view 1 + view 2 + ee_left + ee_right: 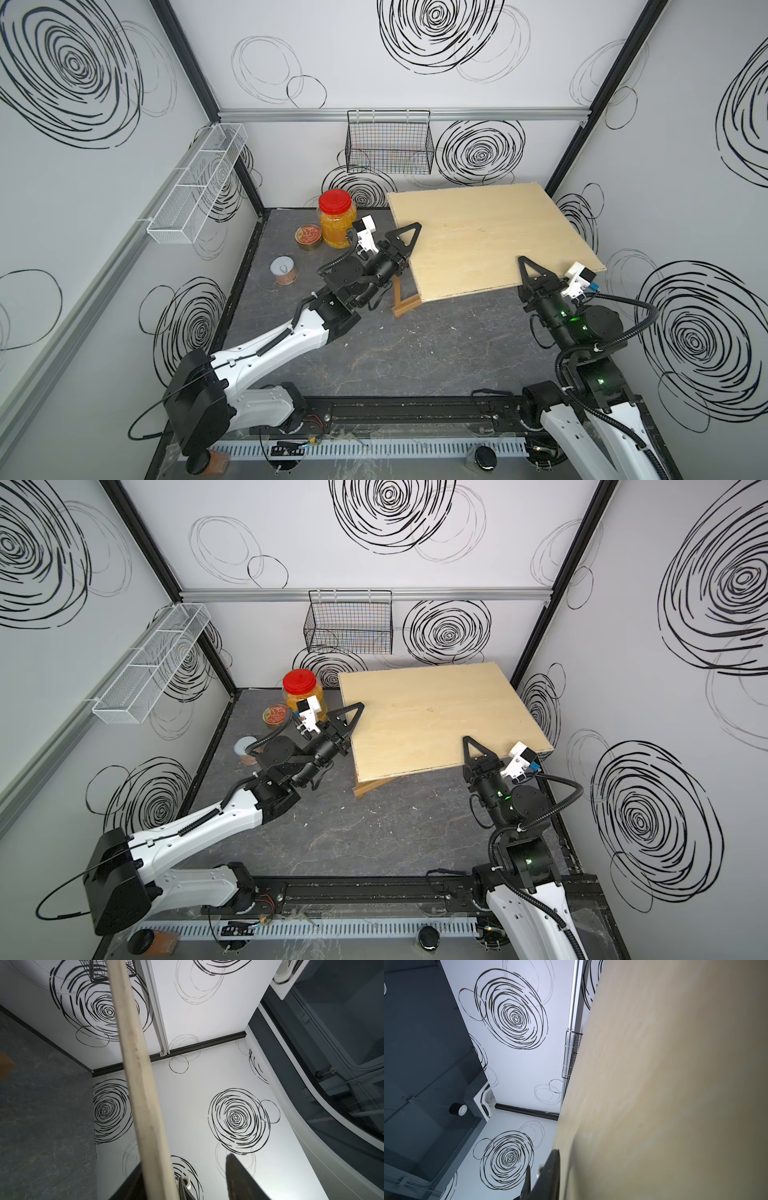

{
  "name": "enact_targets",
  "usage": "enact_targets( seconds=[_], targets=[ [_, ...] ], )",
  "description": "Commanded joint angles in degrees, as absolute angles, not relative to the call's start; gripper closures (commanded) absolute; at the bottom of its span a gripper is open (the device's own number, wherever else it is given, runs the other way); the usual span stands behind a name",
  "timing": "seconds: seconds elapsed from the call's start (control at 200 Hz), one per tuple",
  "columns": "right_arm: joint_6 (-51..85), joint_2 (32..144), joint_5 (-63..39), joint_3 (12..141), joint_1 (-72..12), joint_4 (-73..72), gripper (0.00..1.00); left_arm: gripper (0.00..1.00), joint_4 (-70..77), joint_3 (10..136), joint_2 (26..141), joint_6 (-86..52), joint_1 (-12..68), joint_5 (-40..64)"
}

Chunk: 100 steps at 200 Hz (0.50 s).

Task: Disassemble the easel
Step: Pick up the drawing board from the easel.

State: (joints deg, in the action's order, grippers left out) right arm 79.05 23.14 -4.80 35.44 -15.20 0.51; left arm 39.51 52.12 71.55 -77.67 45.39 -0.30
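Easel [406, 302] sits beneath the board [490, 237], only a foot showing. Left gripper [409, 239] straddles the board edge, jaws parted; right gripper [524, 268] clamps the near edge. Board already off.

My right gripper [470, 749] pinches the tilted board [436, 712] at its near edge; my left gripper [351, 719] sits at the board's left edge. The easel [368, 786] pokes out under the board's near-left corner. A jar [303, 692] stands left of it.

Honey-brown easel [405, 306], pale board [490, 237], red-lidded jar [336, 216]
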Motion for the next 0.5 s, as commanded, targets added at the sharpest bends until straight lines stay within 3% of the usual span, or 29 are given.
enact_targets(
  seconds=[0.0,0.23,0.495],
  targets=[
    [73.96,21.06,-0.97,39.71,-15.18,-4.13,1.0,0.34,46.11,55.7,70.68,-74.38,46.52,4.85],
    [74.44,20.98,1.44,41.43,-15.2,-3.49,1.0,0.25,41.36,54.85,68.79,-69.83,45.5,3.96],
    [75.41,21.6,3.8,43.23,-15.18,-3.13,1.0,0.22,36.54,53.9,65.98,-63.56,43.38,4.74]
  ],
)
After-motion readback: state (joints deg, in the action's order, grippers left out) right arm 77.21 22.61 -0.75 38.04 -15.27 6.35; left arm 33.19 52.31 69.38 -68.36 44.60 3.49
